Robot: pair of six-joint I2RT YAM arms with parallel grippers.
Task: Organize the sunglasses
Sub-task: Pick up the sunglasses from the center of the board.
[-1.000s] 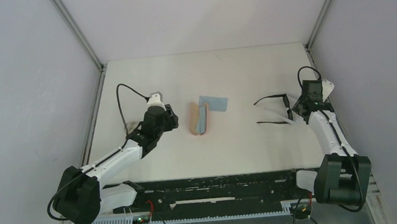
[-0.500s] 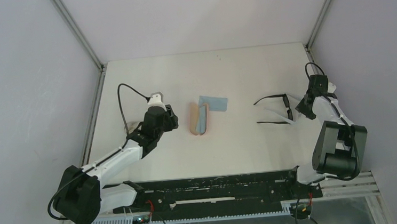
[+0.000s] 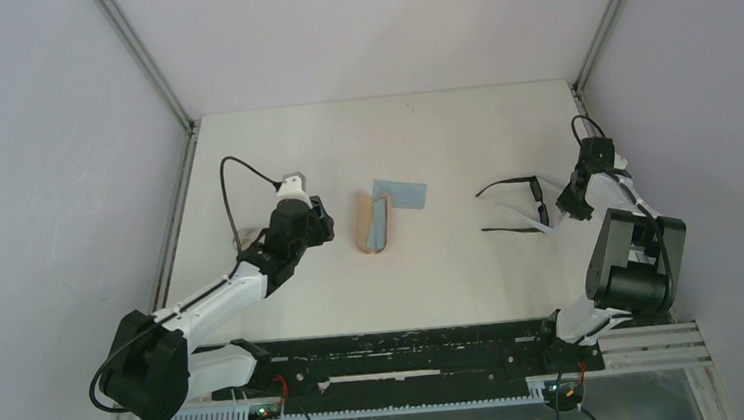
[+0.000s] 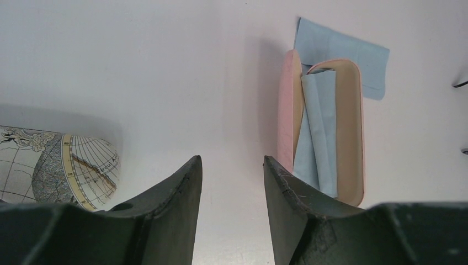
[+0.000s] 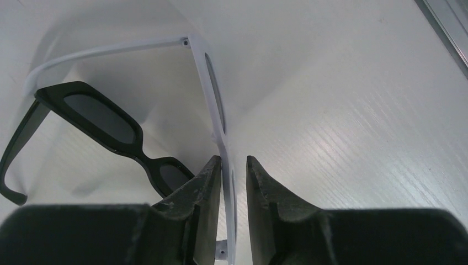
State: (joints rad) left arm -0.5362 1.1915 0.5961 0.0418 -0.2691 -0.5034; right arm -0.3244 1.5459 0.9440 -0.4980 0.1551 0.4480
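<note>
Sunglasses [image 5: 110, 122] with a thick, glossy black frame and dark angular lenses sit on the right half of the white desk [image 3: 443, 144], near its right edge. Their slim temple arms are unfolded and point toward the middle of the desk. From the right wrist, one lens end disappears behind a gripper finger and the far temple stays in view down to its tip.

Just beside them, on the side nearer the desk edge, stands a second pair with a thin white frame [image 5: 207, 88]. The right gripper [image 5: 233, 159] straddles that white frame. Its dark, rough-moulded fingers are only a narrow slot apart, with the white front bar running down between them. A sliver of space shows between the bar and one finger, so it is not clamped. Whether the other finger touches the bar, or the black pair beside it, is hard to make out. From above, the white pair almost vanishes against the desk.

Well apart, on the left half, the left gripper [image 4: 232, 160] hangs with its fingers moderately spread over bare desk, holding nothing. Ahead of it lies an oblong pink case [image 4: 287, 110], open, with a tan lining and a folded light-blue cloth [image 4: 317, 127] inside. A second flat blue cloth [image 4: 359, 61] sticks out from under the case's far end. A rounded case printed with an old map [image 4: 55, 165] lies to the gripper's left, cut off by the picture's edge and by the finger.
</note>
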